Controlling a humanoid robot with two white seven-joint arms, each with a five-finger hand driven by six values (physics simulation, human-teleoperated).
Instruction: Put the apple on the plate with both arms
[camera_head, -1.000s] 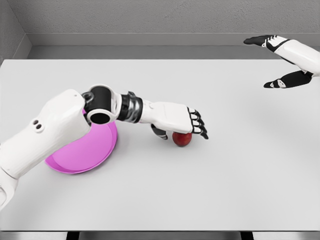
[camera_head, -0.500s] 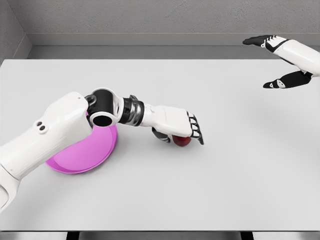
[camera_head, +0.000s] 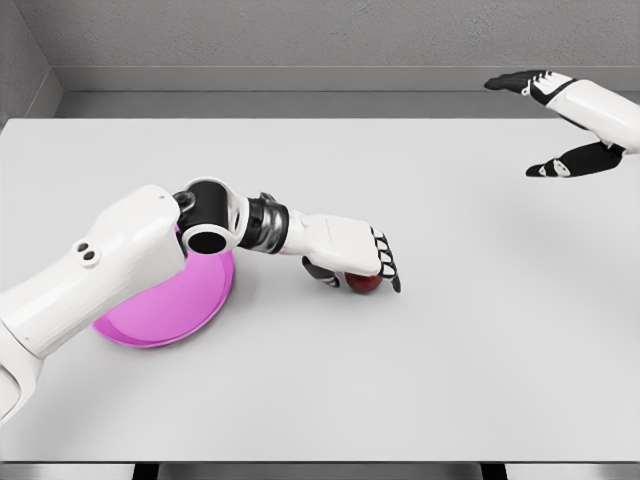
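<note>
Spanning the frame, grey desk (camera_head: 450, 350); pink plate (camera_head: 165, 310) half under the left arm. Left hand (camera_head: 358, 262) cupped over the apple (camera_head: 364, 284), just right of plate. Right hand (camera_head: 560, 160) relaxed, far off. Risk: shallow grip, apple rolls away.

Left hand (camera_head: 352, 262) reaching palm down with fingers curled, right hand (camera_head: 560, 125) raised, fingers spread

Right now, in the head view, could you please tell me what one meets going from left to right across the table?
Plate → left hand curled over the apple → bare stretch of table → right hand, raised with fingers spread at the far right.
</note>
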